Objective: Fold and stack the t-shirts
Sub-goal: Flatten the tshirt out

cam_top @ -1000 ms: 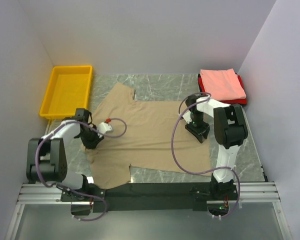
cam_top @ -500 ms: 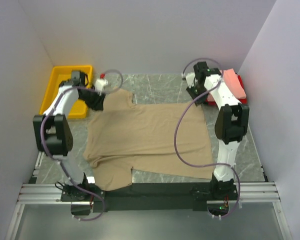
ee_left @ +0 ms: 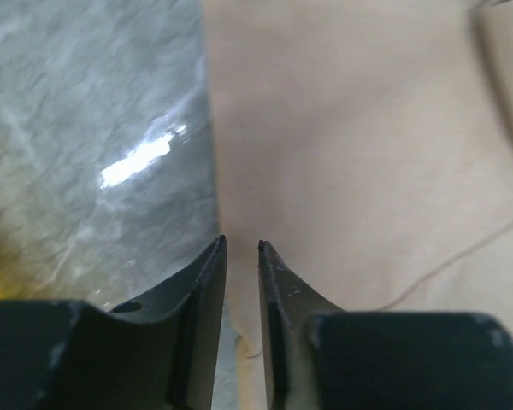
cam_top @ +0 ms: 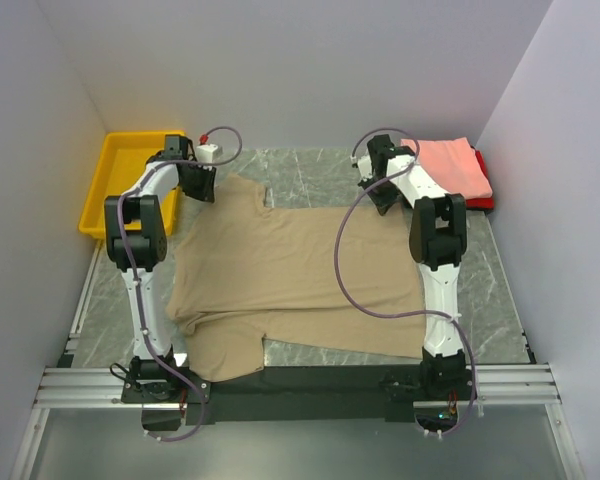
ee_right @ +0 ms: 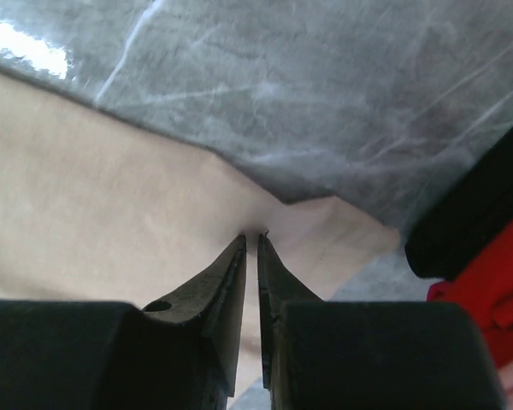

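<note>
The tan t-shirt (cam_top: 290,270) lies spread flat on the marble table (cam_top: 320,170). The folded salmon pink t-shirt (cam_top: 455,165) sits on the red t-shirt (cam_top: 485,203) at the far right. The left gripper (ee_left: 241,248) is at its far-left edge and the right gripper (ee_right: 250,239) at its far-right corner, both w/ jaws nearly together; cannot tell if cloth is pinched.

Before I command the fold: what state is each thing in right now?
Tan cloth t-shirt: spread flat on the marble table, unfolded.
Salmon pink t-shirt: folded, lying on the red one.
Red t-shirt: under it, mostly hidden.
Yellow plastic bin: upright, nothing visible inside.
Left end effector: jaws nearly closed at the tan shirt's edge; grip unclear.
Right end effector: jaws nearly closed at its far-right corner; grip unclear.
</note>
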Available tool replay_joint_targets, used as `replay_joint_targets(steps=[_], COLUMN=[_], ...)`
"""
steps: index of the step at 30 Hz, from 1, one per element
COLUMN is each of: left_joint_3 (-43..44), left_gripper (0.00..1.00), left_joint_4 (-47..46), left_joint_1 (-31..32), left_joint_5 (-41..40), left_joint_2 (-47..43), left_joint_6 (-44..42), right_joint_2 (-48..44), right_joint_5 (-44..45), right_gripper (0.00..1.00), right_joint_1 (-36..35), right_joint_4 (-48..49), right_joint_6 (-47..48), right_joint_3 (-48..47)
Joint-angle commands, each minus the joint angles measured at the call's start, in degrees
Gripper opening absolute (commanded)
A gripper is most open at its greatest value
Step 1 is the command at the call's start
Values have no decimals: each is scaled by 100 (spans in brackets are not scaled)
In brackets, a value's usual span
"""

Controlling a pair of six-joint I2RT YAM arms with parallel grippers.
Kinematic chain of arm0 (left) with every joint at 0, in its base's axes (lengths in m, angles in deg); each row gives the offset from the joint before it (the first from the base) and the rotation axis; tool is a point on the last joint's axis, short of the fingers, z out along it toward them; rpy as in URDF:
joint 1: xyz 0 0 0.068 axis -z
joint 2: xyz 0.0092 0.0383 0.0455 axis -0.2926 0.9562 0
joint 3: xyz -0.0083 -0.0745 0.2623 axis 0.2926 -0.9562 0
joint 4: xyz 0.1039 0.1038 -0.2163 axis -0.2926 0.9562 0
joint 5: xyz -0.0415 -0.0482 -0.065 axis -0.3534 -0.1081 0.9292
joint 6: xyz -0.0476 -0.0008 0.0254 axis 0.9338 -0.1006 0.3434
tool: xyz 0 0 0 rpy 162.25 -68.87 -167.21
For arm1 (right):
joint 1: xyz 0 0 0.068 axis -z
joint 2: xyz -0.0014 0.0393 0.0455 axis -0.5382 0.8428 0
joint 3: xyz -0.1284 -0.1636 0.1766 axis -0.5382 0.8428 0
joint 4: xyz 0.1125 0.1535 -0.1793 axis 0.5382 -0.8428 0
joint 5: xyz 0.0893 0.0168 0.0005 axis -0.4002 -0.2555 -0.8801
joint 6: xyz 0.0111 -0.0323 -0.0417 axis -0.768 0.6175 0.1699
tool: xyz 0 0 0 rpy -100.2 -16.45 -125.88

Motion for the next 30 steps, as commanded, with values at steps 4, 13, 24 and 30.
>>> replay_joint_targets(steps=[4,13,24,30], left_joint_3=[-656,-1143,43,686], left_gripper=[22,21,31,30], left_joint_4=[-65,-205,-584,-223], left_joint_1=[21,-191,732,768], left_joint_5=[-1166,-914,-1062,-886], left_joint_2=[-256,-1074,-522,164], left_joint_6=[32,-75,180,365], right_joint_2=[71,-316,-536,-229], right_joint_5=[667,114,474,588], right_gripper=[15,15,15,14], right_joint_1=[-42,-103,-121,-112], right_joint_4=[240,318,477,302], right_joint_6=[3,64,72,248], right_joint_3=[224,401,268,277])
